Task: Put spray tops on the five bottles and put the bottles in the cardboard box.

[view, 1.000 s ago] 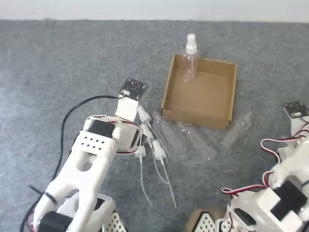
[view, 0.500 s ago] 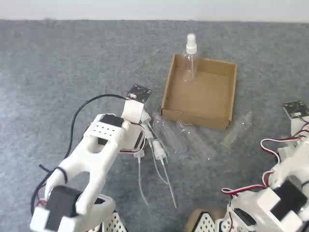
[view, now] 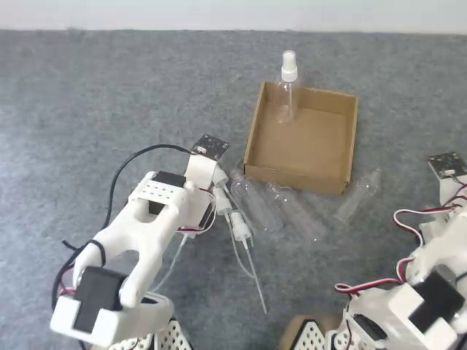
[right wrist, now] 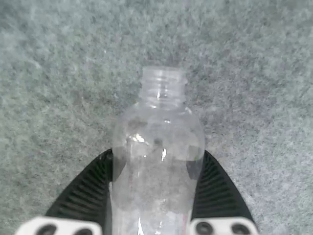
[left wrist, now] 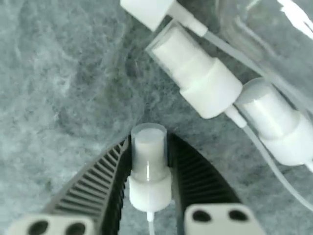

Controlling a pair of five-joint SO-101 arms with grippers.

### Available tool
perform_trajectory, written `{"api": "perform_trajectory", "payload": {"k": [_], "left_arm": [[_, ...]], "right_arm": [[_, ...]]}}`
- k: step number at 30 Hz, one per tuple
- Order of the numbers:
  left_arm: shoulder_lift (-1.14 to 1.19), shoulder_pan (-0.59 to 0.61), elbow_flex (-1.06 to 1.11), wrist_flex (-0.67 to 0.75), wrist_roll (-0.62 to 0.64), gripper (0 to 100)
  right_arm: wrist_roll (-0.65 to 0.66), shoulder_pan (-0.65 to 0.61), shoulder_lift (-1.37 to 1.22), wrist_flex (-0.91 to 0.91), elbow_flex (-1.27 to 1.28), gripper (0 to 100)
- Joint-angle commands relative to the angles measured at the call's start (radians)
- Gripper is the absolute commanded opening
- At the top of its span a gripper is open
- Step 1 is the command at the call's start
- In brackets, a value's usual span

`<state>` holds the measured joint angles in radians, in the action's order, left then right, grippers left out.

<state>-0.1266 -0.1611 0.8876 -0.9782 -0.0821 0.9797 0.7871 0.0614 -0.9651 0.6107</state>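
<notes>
Nearest us on the left, our left claw [left wrist: 149,144] pinches a white spray top [left wrist: 148,171] by its neck, close to the other tops. On the right, our right claw [right wrist: 157,164] is clamped around a clear open bottle [right wrist: 159,122]. Both are over the grey felt-like mat [view: 87,95]. A little farther out, three loose spray tops [view: 239,227] lie on the mat beside three uncapped bottles [view: 257,204]. Beyond them sits the cardboard box [view: 295,179], with one capped bottle [view: 288,91] upright in its far left corner. A pale wall [view: 219,13] borders the far edge of the mat.
</notes>
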Motion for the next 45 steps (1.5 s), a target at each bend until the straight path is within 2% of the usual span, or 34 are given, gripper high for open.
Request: {"api": "perform_trajectory", "payload": {"k": [1,3,8,16,23,30,33,39,45], "left_arm": [[-0.028,0.006,-0.044,0.025,-0.014,9],[-0.021,0.012,-0.042,0.044,-0.011,10],[-0.021,0.014,-0.042,0.058,-0.005,19],[-0.020,0.012,-0.035,0.063,-0.006,14],[-0.034,0.011,-0.061,0.028,-0.012,1],[-0.178,0.015,-0.119,-0.074,0.012,1],[-0.269,0.011,-0.111,-0.098,0.055,1],[-0.344,0.017,-0.073,-0.098,0.052,1],[-0.341,0.015,-0.051,-0.071,0.052,1]], "right_arm": [[0.012,0.008,0.008,-0.010,-0.052,4.2],[0.012,0.008,0.008,-0.010,-0.052,4.3],[0.012,0.010,0.008,-0.010,-0.052,4.3],[0.014,0.008,0.008,-0.010,-0.052,4.6],[0.014,0.010,0.018,-0.008,-0.054,4.6],[0.009,0.010,0.018,-0.012,-0.058,5.1],[0.008,0.010,0.018,-0.012,-0.058,10.8],[0.008,0.008,0.018,-0.012,-0.058,24.3],[-0.055,-0.021,0.012,-0.031,-0.086,30.6]]}}
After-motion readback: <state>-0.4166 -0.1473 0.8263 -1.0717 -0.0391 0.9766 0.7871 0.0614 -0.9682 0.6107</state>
